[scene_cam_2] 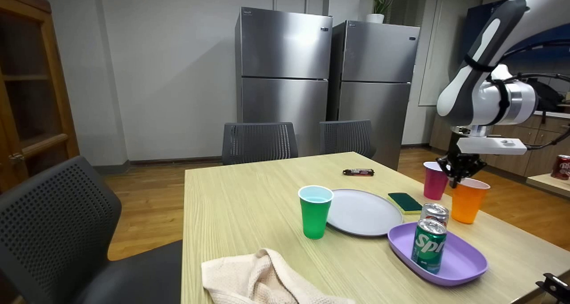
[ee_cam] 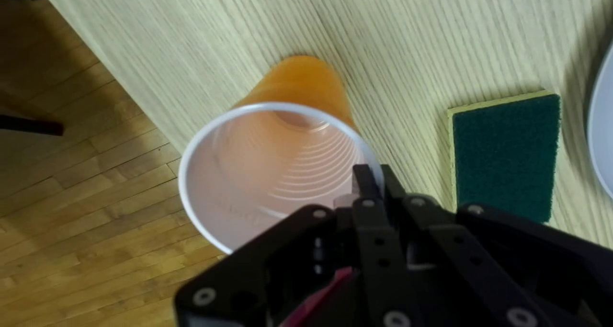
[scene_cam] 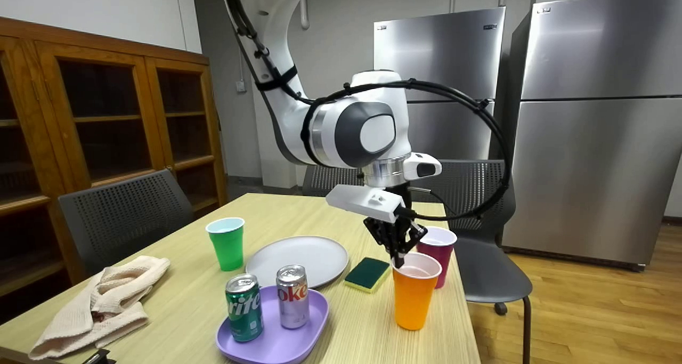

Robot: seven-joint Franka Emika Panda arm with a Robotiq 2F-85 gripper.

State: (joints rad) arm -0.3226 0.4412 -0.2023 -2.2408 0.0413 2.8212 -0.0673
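1. Two steel fridges [scene_cam_2: 285, 103] stand closed along the wall, while a wood cabinet [scene_cam: 106, 103] shows dark shelves behind its doors.
2. A white arm [scene_cam: 325, 119] bends over a pale table [scene_cam: 181, 305], its gripper [ee_cam: 378, 176] clamped on the rim of an orange cup [scene_cam: 414, 300], one finger inside and one outside.
3. A crumpled cream towel [scene_cam: 106, 305] lies well apart from the cup, past a flat grey plate [scene_cam: 303, 252].
4. Next to the plate, a purple tray [scene_cam_2: 463, 259] carries two upright cans, a Sprite can [scene_cam: 244, 310] and a Coke can [scene_cam: 294, 300].
5. The orange cup, near the table's edge, is close to upright, bright outside and white at the lip; its pale, ridged inner wall shows down toward the bottom. Its base touches the wood.
6. A magenta cup [scene_cam_2: 435, 181] stands just beside it, a green cup [scene_cam_2: 314, 217] by the plate; both are pale-lined, their depths hidden.
7. A green-and-yellow sponge [ee_cam: 505, 157] lies between plate and orange cup.
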